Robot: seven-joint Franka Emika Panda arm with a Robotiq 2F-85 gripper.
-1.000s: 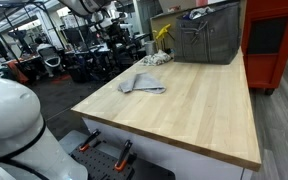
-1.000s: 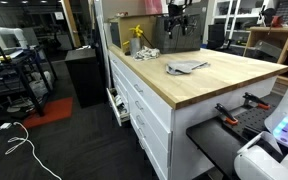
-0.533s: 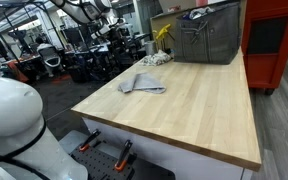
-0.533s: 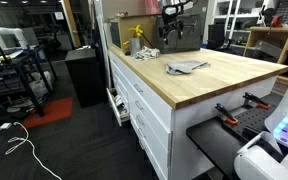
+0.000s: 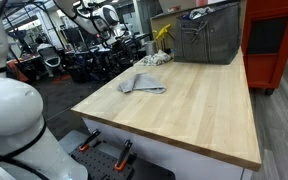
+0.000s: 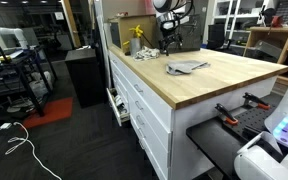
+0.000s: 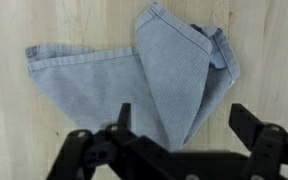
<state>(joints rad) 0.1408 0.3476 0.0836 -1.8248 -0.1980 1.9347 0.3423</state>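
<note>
Pale wooden tabletop point(image 7: 34, 130) fills the wrist view. Spread wide and holding nothing, the gripper point(image 7: 182, 118) hangs above a crumpled grey cloth point(image 7: 169, 70), whose folded part lies between the fingers point(image 7: 250, 128) and just beyond them. Farther off on the table stands a grey bin point(image 5: 209, 40).

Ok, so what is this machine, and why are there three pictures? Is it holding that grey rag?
It is a robot arm with a two-fingered gripper on its end. Two pictures come from cameras standing off to the side of a wooden table. The third comes from a camera on the arm's wrist, looking down. On the table lies a grey cloth, partly folded over itself. At the back stand a metal bin and something yellow. The gripper holds nothing: its fingers are wide open, up above the cloth, not touching it.
</note>
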